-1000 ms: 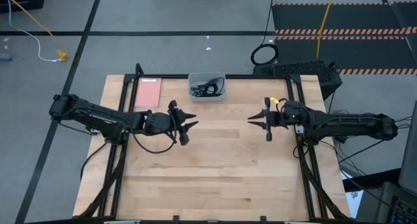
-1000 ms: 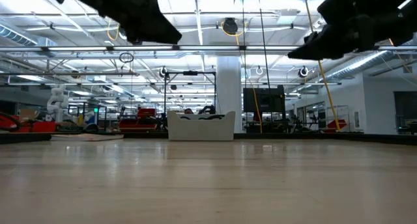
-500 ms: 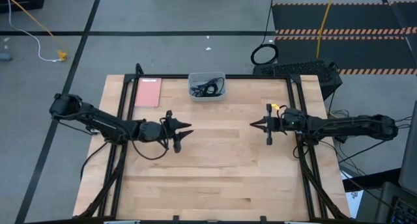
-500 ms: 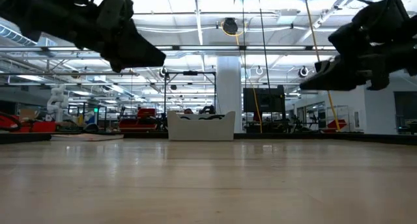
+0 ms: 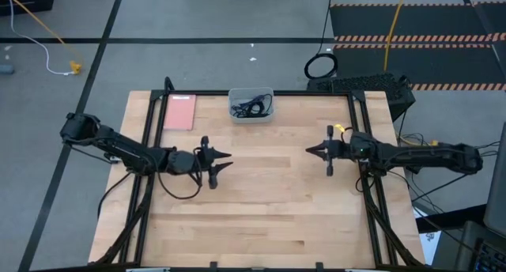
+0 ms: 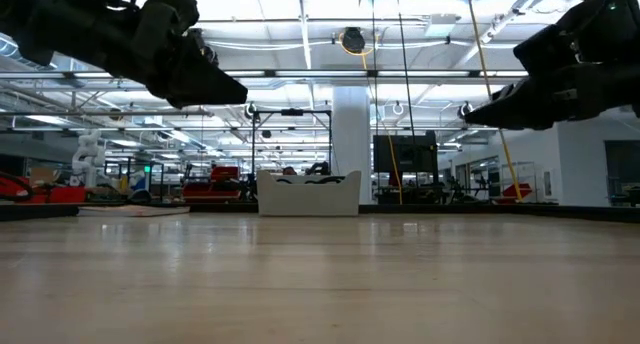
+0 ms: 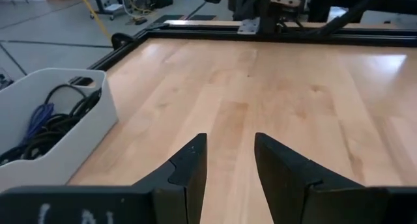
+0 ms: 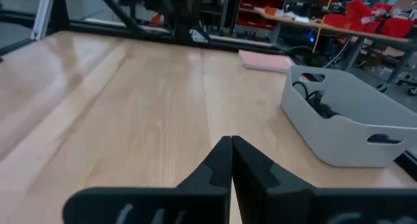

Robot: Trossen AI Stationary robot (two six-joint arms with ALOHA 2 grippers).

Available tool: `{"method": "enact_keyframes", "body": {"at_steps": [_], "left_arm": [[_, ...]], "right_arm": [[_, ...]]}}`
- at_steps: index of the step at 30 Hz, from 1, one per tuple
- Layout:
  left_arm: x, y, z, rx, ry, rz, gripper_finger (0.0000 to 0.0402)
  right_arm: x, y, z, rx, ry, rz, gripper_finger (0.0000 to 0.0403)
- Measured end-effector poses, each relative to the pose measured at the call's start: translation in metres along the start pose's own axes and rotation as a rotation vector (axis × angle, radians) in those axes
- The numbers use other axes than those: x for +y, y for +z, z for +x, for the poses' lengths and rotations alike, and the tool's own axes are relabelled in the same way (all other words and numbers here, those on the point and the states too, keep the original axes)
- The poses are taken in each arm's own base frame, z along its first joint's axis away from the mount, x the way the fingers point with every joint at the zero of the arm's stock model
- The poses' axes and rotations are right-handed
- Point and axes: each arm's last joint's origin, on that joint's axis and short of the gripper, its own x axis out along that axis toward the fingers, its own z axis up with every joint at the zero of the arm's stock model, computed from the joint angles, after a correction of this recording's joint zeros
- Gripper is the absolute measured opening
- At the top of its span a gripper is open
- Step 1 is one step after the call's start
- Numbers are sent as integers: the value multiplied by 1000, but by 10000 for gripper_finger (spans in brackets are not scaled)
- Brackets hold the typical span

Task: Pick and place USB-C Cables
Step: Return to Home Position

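Note:
A white tray (image 5: 251, 104) stands at the table's far edge, middle. Coiled cables lie inside it: black ones (image 5: 253, 107) and a blue-purple one (image 7: 40, 116); they also show in the right wrist view (image 8: 320, 103). My left gripper (image 5: 226, 162) hovers over the table's left half, open and empty; its fingers (image 7: 229, 165) stand apart. My right gripper (image 5: 309, 151) hovers over the right half, shut and empty (image 8: 230, 160). Both are nearer than the tray and clear of the table.
A pink flat pad (image 5: 181, 111) lies at the table's far left. A black ring-shaped coil (image 5: 320, 66) and a yellow cord (image 5: 393, 27) lie on the floor beyond the table. A black frame runs along the far edge and both sides.
Both arms have drawn back from the table's middle, the left toward the left edge and the right toward the right edge, and both have sunk somewhat in the low view. The cables in the tray have stayed still.

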Motion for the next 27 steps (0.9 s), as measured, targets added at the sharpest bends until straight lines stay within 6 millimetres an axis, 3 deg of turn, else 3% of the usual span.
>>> {"method": "enact_keyframes", "body": {"at_steps": [16, 27], "left_arm": [[12, 1, 1, 19, 23, -3, 131], [21, 8, -30, -50, 2, -7, 130]], "right_arm": [[0, 9, -11, -115, 9, -1, 0], [3, 9, -15, -115, 89, 68, 0]]}}
